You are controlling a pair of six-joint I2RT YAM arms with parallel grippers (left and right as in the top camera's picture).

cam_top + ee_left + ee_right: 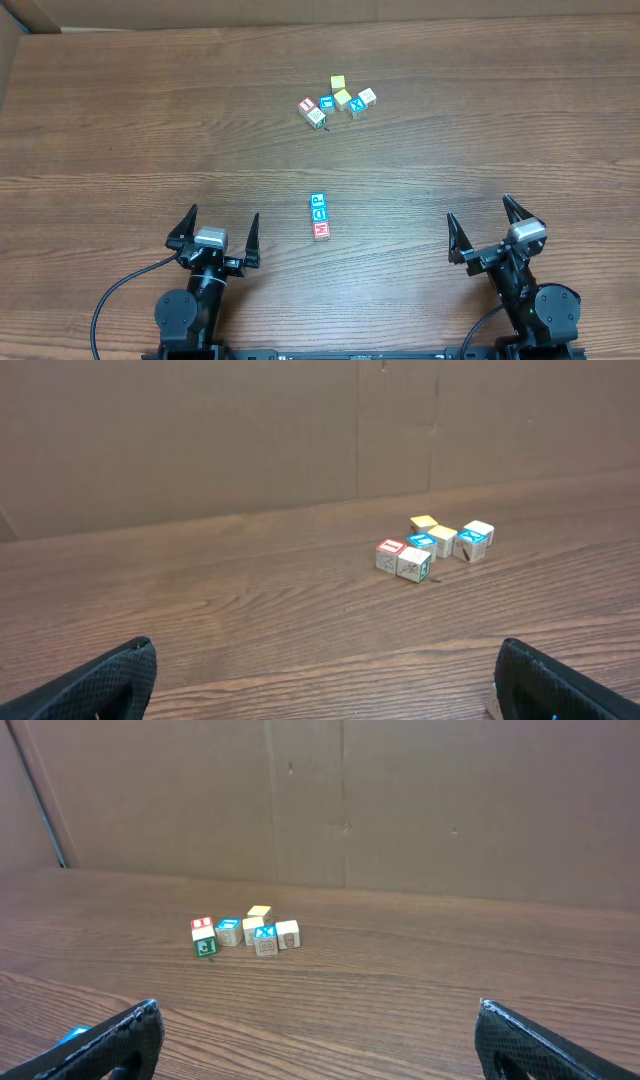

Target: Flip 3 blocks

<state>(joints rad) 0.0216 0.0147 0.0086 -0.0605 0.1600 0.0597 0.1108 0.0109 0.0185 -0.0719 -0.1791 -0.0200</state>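
You've got the blocks [318, 216] lined up mid-frame, nearer your left gripper [224, 214] at lower left than the right gripper [479, 208]; both gape wide, empty (spare cubes [338, 100] upper centre).

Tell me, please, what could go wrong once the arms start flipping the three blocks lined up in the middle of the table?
1. The three blocks touch in a line, so a claw closing on one may knock or drag its neighbour.
2. They lie between the open left claw and right claw, so both arms reaching in together could collide.
3. The far cluster holds similar lettered cubes that might be picked by mistake.
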